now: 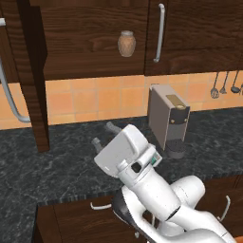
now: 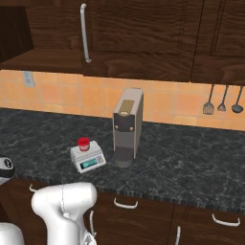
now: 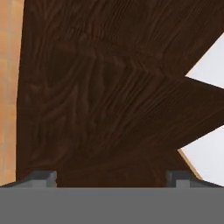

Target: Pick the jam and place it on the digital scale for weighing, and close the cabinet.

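Hand (image 1: pixel 103 135) spread, holding nothing; red-lidded jam (image 2: pixel 83 143) sits on the light-grey digital scale (image 2: pixel 87 157).

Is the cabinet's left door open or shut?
Open: the cabinet interior shows a brown jar, and its door stands edge-on.

The arm's white body covers the digital scale (image 2: pixel 87 157) in the left base view. The scale's display is too small to read, and the cabinet (image 1: pixel 95 42) runs off the top edge.

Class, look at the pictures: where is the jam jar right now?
In the right base view, the jam sits on the digital scale, on the dark counter, just left of the coffee machine.
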Motion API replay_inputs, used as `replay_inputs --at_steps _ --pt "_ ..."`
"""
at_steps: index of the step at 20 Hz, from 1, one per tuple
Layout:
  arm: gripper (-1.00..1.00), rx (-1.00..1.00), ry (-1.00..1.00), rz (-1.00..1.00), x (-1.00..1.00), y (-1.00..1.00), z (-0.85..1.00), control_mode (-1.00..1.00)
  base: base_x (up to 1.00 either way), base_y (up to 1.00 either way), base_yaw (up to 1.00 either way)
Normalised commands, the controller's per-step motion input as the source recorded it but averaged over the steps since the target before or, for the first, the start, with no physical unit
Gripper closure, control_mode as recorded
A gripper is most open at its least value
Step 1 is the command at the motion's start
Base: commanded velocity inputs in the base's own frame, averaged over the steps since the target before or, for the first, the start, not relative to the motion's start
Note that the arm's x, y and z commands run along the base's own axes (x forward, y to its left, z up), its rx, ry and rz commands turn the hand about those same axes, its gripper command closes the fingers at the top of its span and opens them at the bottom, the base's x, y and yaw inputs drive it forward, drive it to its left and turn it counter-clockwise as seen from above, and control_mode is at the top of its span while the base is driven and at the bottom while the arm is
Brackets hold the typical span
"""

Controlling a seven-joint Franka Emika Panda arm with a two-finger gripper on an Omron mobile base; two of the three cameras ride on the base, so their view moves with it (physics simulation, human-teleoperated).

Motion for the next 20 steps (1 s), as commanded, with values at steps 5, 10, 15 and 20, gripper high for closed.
replay_inputs --at_steps 5,10,15,20 --pt "-1.00 -0.09 0.16 0.00 -0.98 0.47 0.21 -1.00 0.00 0.00 0.00" --pt "-1.00 -0.05 0.39 0.00 -0.92 0.42 0.62 -1.00 0.00 0.00 0.00" --pt "-1.00 -0.01 0.19 -0.02 -0.50 0.81 0.17 -1.00 0.00 0.00 0.00" --pt "-1.00 -0.17 0.06 -0.23 0.27 1.00 0.00 -1.00 0.00 0.00 0.00"
